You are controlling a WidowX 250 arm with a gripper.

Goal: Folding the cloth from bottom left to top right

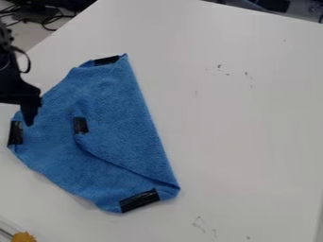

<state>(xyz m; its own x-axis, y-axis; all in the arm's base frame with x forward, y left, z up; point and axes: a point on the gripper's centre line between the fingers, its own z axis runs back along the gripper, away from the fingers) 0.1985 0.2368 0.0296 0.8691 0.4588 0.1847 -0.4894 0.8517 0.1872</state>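
At the left edge of the camera view, the black gripper (29,111) hangs over the left part of the blue cloth (120,108), its tip close beside the black tape patch at the cloth's left corner. The cloth lies partly folded, with a straight edge running down its right side from the top corner to the lower right. A flap corner with black tape lies near the cloth's middle, and a fold line runs from there to the lower right corner. More black tape marks the top and bottom corners. How the fingers stand cannot be made out.
The white table (240,118) extends to the right of the cloth, with small dark marks on it. A yellow object (23,237) is at the bottom left corner. Dark cables (38,16) lie beyond the table at the top left.
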